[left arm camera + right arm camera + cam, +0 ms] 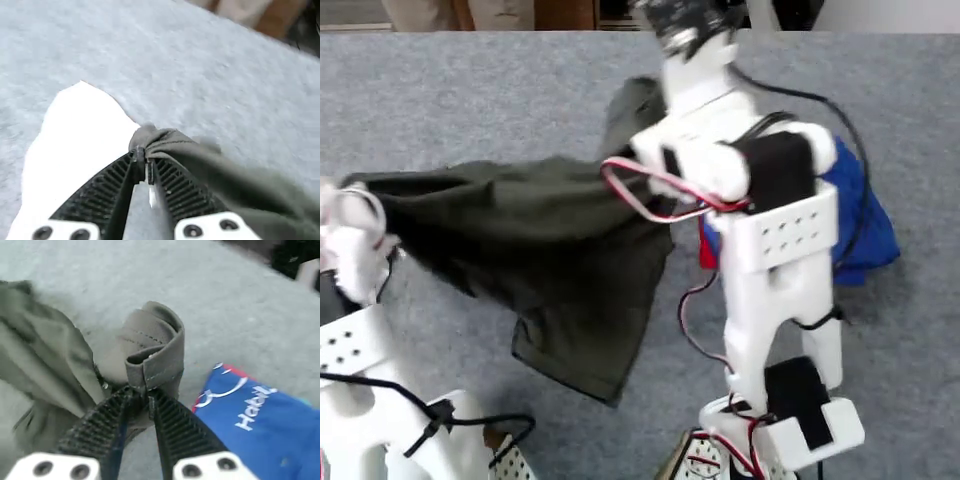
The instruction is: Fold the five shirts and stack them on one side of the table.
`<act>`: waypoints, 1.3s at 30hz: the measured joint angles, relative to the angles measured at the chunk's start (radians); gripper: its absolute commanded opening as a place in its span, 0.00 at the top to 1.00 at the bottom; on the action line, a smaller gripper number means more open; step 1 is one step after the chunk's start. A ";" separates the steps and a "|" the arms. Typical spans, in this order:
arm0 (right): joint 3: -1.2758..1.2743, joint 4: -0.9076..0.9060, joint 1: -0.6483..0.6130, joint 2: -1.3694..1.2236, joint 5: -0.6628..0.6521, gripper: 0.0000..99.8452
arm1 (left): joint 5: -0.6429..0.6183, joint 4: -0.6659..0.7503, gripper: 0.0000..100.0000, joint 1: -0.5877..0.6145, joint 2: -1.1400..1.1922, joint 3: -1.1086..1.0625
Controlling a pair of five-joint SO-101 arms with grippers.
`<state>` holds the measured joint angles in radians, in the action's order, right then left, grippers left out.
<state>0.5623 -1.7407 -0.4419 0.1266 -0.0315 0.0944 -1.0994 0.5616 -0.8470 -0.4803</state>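
- shirt (540, 240) hangs taut between both grippers, long axis across the table (470, 90).
- left gripper (143, 162) clamps one corner, right gripper (146, 390) pinches a hem farther back.

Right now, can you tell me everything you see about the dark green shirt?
The dark green shirt looks like soft, thin cloth, olive-coloured, wrinkled and not folded yet. It is stretched out sideways between both arms: the left gripper is shut on a bunched bit at one end, and the right gripper pinches a stitched hem at the other. The middle sags, and one part trails down toward the grey table. A blue shirt lies close beside it.
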 measured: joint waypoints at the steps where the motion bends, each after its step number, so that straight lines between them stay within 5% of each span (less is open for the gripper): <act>1: 0.000 -0.012 -0.020 0.000 0.000 0.99 | 0.000 0.000 0.98 0.025 0.000 0.009; 6: -0.005 -0.025 -0.048 0.000 0.000 0.96 | 0.000 -0.012 0.98 0.118 0.000 -0.006; 13: -0.183 -0.026 -0.091 0.000 0.000 0.73 | 0.101 -0.064 0.98 0.166 0.000 -0.218; 18: -0.361 -0.026 -0.109 0.095 0.000 0.73 | 0.298 -0.155 0.98 0.193 0.000 -0.396; 27: -0.575 0.061 -0.100 0.186 -0.063 0.73 | 0.555 -0.164 0.98 0.451 0.000 -0.451; 39: -0.514 0.460 -0.089 -0.370 -0.063 0.73 | 0.631 -0.170 0.98 0.618 0.000 -0.427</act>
<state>0.0483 -1.2804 -0.5309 -0.2432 -0.0944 0.7250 -1.2697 1.1799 -0.8470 -0.9068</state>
